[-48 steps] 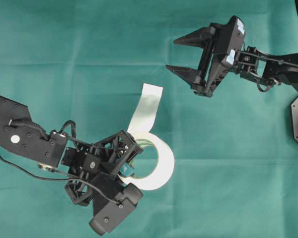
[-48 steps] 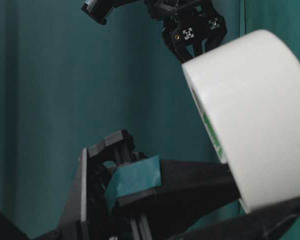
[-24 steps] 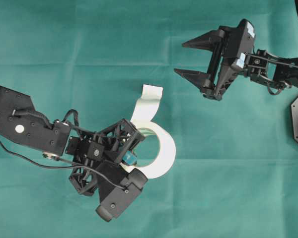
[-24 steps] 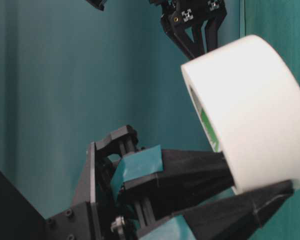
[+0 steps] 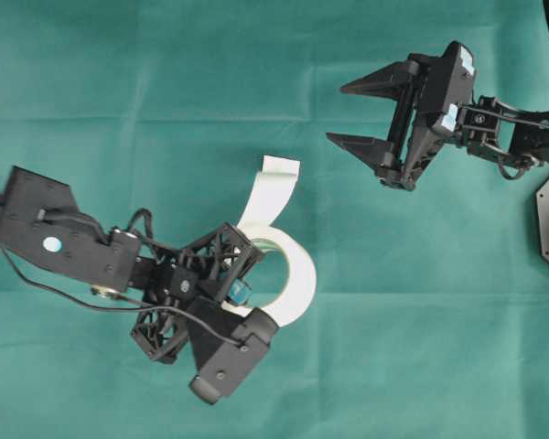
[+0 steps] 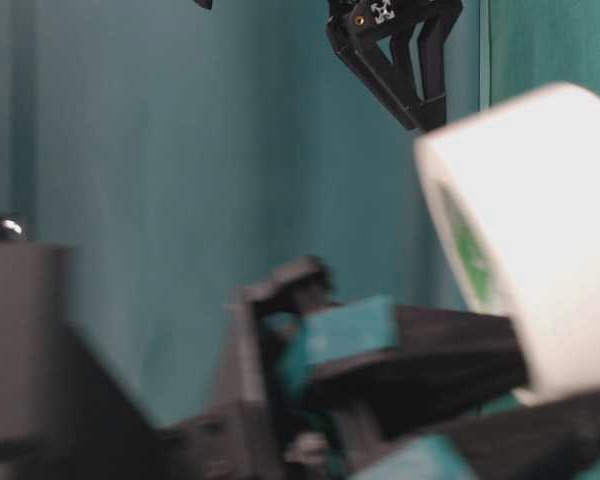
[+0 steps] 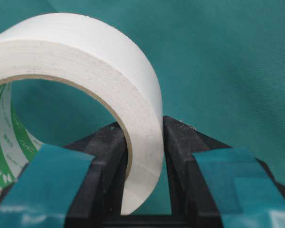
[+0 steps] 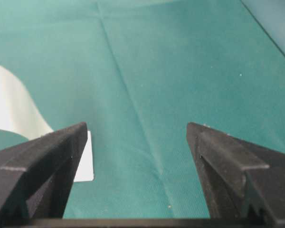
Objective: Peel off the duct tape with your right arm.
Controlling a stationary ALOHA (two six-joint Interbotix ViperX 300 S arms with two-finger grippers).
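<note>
From overhead, the left gripper [image 5: 256,297] clamps the wall of the duct tape [image 5: 297,283] low on the green cloth [image 5: 119,91], its loose strip [image 5: 270,192] trailing upward, while the right gripper [image 5: 352,114] hangs well apart at upper right with jaws spread and nothing in them. At table level the roll [image 6: 540,240] sits right of frame (blurred), the right gripper's fingers [image 6: 395,75] high behind it. The left wrist view shows both fingers [image 7: 109,156] squeezing the roll's wall [image 7: 142,142]; the right wrist view shows parted fingers [image 8: 42,156] over cloth, the strip's end [image 8: 19,109] beyond the left one.
</note>
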